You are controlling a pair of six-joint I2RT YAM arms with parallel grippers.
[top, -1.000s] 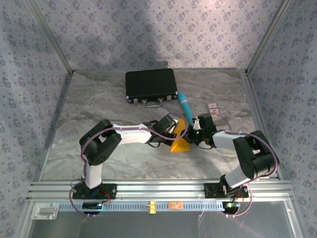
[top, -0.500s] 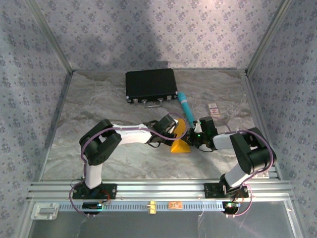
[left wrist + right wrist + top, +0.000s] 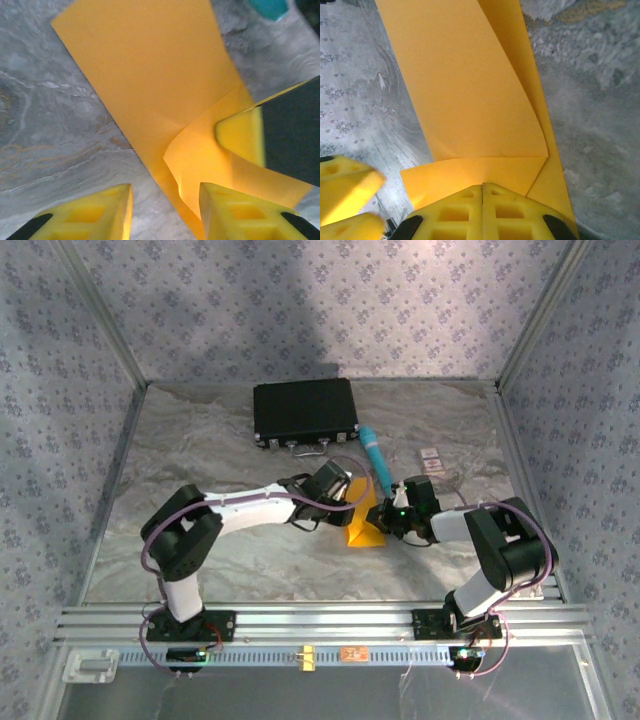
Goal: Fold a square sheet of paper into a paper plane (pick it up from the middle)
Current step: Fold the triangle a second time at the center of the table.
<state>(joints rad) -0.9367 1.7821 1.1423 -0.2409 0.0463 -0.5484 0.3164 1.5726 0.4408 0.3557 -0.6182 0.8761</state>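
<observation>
Left gripper (image 3: 165,215) has sprung open, releasing the paper (image 3: 364,530), which lies between both grippers; right gripper (image 3: 482,205) pins it, fingers closed. Early folds done (one flap curling); most seemingly remain.

The sheet of paper (image 3: 150,75) was thin, matt orange-yellow stock, smooth apart from sharp creases and one softly curled flap. The table (image 3: 200,440) had a grey marbled, stone-like finish with a faint sheen. The fingers of the left gripper (image 3: 165,200) and of the right gripper (image 3: 482,187) were yellow moulded plastic, slightly glossy, with ribbed hollow cells. The case (image 3: 305,410) looked like matt black plastic with small shiny metal fittings. The tube (image 3: 374,455) was smooth teal plastic. The rail (image 3: 320,620) was bare, brushed, ribbed metal. The walls (image 3: 300,300) looked matt and cloth-like, with a printed pattern.
</observation>
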